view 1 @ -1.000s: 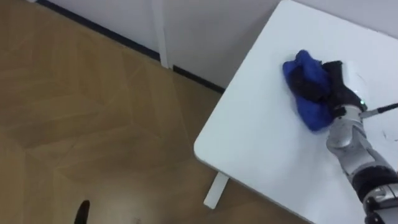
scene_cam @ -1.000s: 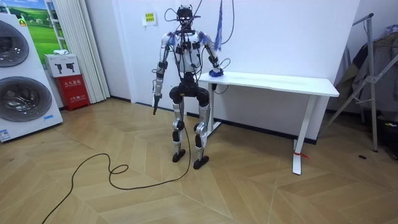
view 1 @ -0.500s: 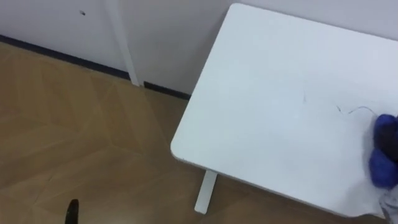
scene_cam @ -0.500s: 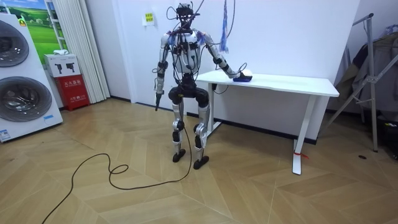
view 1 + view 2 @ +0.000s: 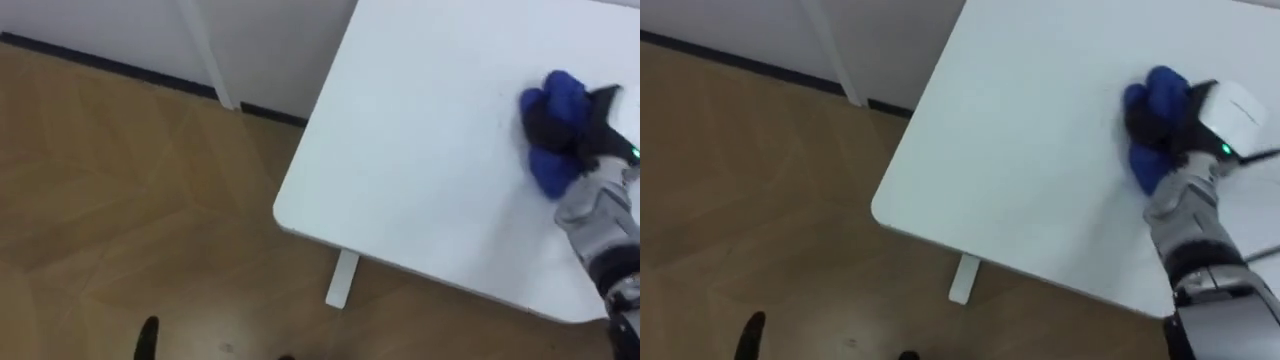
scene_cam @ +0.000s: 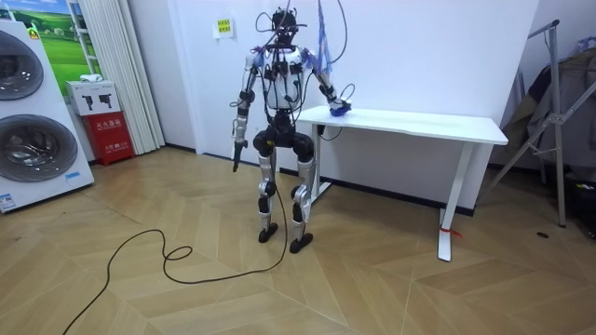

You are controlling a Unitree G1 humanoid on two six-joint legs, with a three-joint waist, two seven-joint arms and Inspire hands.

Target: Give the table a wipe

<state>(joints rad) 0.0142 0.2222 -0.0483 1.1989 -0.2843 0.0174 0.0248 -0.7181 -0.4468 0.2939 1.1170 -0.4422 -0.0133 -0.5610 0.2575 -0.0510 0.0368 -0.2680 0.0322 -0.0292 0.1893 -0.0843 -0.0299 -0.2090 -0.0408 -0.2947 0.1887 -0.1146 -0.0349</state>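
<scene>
The robot stands at the short end of the white table (image 5: 420, 150) that lies on the room view's left, its back to me, facing the wall. Half a second ago its right arm was stretched well along the tabletop. Now the arm is drawn back, and the blue cloth (image 5: 552, 135) has come with it toward that short end, though not as close to the corner as it was a second ago. The head camera has moved only a little, and slightly less of the tabletop shows than it did a moment back.

The right hand (image 5: 1230, 108) lies on top of the cloth with its dark fingers (image 5: 1168, 128) curled into the bunched fabric, which bulges out blue on either side of them. The cloth rests flat on the tabletop, well in from the short end and clear of the front edge. The left hand (image 6: 237, 158) hangs by the robot's hip, and I cannot tell how its fingers stand.

On the room view's left two washing machines (image 6: 33, 112) are stacked with their round doors closed, and whatever is inside cannot be made out. Beside them a white box (image 6: 93, 97) sits on a red box (image 6: 110, 138).
</scene>
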